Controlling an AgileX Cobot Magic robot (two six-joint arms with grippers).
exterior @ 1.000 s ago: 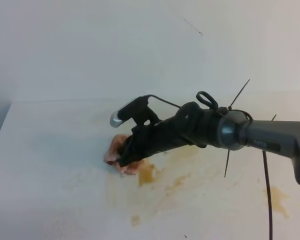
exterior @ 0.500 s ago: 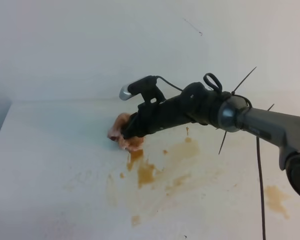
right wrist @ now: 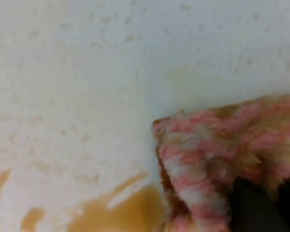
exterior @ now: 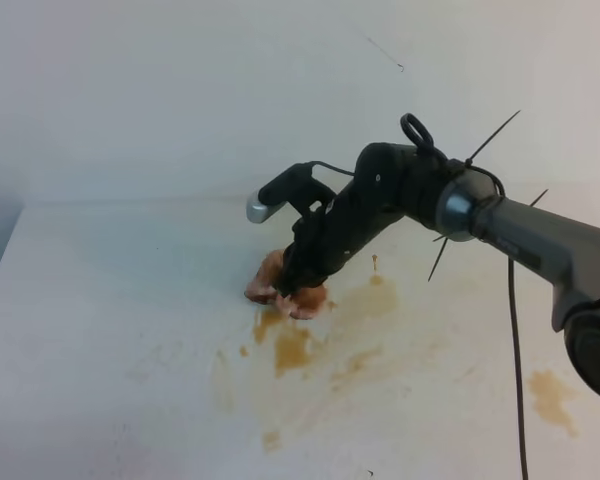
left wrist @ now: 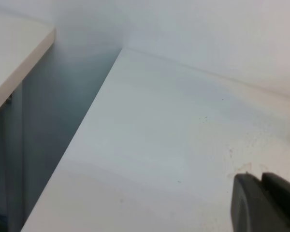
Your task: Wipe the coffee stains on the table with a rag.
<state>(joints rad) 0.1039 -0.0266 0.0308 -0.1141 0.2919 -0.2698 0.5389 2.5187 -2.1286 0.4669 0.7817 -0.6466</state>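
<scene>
Right gripper [exterior: 292, 291] down on the table [exterior: 100, 330], clamped narrow on the rag [exterior: 270, 280]. Rag a pinkish-orange wad with brown patches, pressed to the surface at the upper left edge of the coffee stains [exterior: 320, 345], touching the top of the darkest amber blotch. From the high view, black right arm reaching in from the right edge and angling down to the left, a silver-tipped part jutting out above the rag. Stains spreading below and right of the rag: a dark blotch just under it, a paler tan band toward the arm, faint streaks lower down. One separate tan patch well apart near the table's right edge.

In the right wrist view, rag [right wrist: 232, 159] filling the lower right, fuzzy pink and white with brown soaked areas, dark fingertips [right wrist: 253, 208] sunk in the cloth. Amber liquid [right wrist: 116, 212] just left of the rag's lower edge, touching it.

In the left wrist view, only bare table [left wrist: 150, 145] near its corner and a black piece, probably the left gripper [left wrist: 263, 205], at the lower right; open or closed, cannot tell.
</scene>
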